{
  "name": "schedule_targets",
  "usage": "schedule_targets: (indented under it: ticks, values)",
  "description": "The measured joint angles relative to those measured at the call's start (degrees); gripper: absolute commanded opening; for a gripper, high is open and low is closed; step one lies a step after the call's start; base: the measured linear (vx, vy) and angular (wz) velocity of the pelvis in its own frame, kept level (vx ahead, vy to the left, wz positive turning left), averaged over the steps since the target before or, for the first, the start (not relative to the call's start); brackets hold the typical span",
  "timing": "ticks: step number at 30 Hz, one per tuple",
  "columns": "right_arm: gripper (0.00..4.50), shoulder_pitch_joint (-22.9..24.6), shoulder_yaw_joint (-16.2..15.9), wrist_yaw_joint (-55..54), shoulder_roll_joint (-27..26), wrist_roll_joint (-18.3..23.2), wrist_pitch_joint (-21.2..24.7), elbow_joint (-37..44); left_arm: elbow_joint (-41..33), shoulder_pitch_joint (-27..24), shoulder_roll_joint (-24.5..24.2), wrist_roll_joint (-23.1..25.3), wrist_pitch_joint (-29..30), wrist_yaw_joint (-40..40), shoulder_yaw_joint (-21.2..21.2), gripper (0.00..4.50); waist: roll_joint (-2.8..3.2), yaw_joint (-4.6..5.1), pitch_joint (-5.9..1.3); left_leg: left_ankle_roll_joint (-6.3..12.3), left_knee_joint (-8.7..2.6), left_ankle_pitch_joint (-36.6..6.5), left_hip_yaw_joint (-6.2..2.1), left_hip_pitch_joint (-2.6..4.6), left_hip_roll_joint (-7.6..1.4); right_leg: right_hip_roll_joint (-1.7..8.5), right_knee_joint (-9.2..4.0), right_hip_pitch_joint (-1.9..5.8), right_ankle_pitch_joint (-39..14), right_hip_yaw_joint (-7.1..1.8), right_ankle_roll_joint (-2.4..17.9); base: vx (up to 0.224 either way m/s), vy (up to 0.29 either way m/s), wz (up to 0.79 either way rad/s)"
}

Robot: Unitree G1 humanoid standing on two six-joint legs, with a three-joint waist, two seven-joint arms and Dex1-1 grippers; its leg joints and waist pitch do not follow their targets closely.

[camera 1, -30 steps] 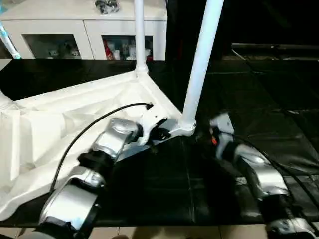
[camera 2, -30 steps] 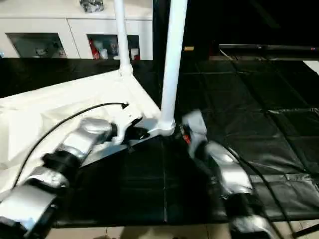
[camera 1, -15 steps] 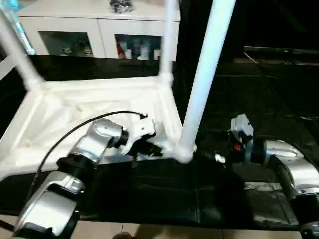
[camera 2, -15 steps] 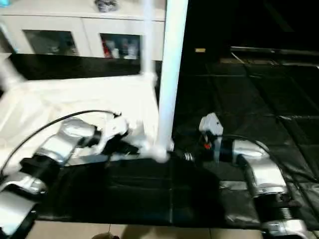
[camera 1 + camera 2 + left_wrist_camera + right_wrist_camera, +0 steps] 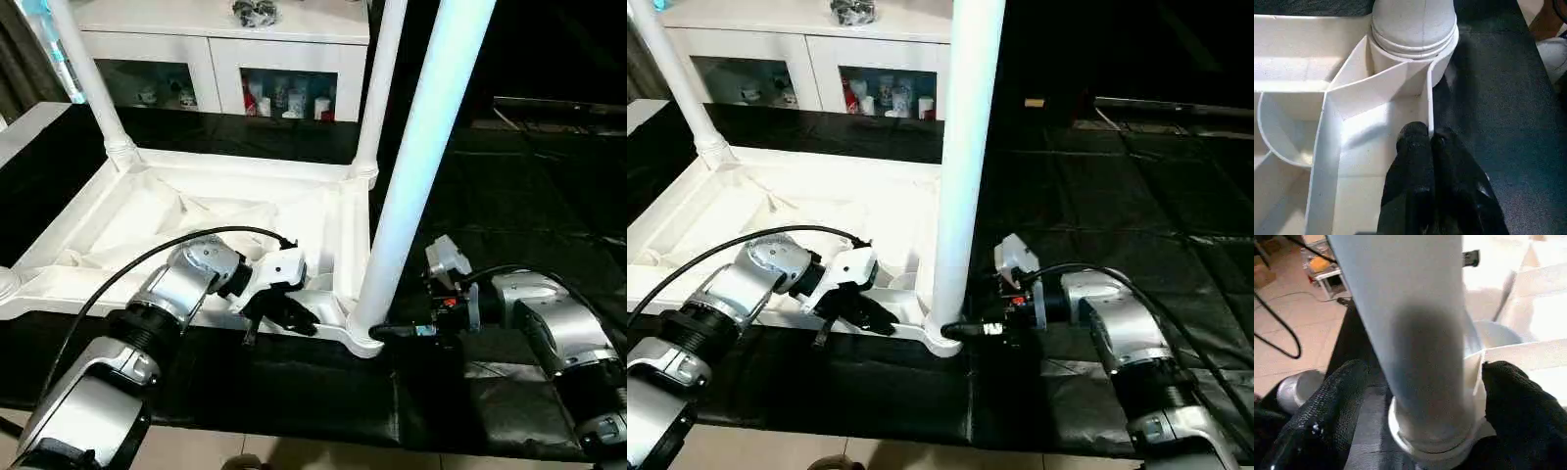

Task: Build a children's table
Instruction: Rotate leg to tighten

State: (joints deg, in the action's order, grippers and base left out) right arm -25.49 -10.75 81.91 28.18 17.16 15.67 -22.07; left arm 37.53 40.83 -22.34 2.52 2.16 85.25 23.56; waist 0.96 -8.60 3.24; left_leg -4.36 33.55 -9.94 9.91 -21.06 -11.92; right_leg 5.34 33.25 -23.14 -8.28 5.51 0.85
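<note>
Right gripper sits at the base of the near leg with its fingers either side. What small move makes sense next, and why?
Probably close the right gripper on the near leg just above its corner socket. Its fingers straddle the tube with gaps on both sides, while the shut left gripper rests on the tabletop rim beside that socket, bracing it.

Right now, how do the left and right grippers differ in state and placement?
The left gripper is shut, its fingertips pressed together at the tabletop's rim wall. The right gripper stands open, its fingers on either side of the near leg's base at the corner socket. Both work low at the same near corner.
</note>
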Motion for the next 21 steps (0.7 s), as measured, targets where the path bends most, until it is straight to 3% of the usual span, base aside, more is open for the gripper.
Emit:
schedule_targets:
  ticks: [14, 18, 21]
  values:
    - [2.36, -1.47, -0.74, 0.97, -0.89, 0.48, 1.39, -2.56, -0.14, -0.10, -0.21, -0.04, 0.31, 0.55, 0.01, 0.00, 0.00, -0.01, 0.00, 0.00, 0.07, 0.00, 0.00, 0.01, -0.01, 0.00, 0.10, 0.00, 0.00, 0.00, 0.00, 0.000, 0.000, 0.00]
    - [2.10, 1.57, 1.87, -4.66, -1.90, 0.60, 4.03, 1.27, 0.07, -0.07, 1.80, 0.01, 4.93, -3.67, -1.10, 0.00, 0.01, -0.22, -0.01, 0.00, 0.12, 0.00, 0.00, 0.09, 0.00, 0.04, 0.25, 0.06, -0.01, -0.04, -0.01, 0.000, 0.000, 0.00]
    - [2.06, 3.28, 4.04, -11.33, -3.49, 0.39, 5.45, 3.16, 0.69, -0.06, 3.33, 0.17, 7.72, -8.34, -2.55, 0.00, 0.02, 0.30, -0.01, -0.01, 0.14, 0.01, 0.00, 0.18, 0.02, 0.04, 0.30, 0.08, -0.20, -0.08, -0.33, 0.000, 0.000, 0.00]
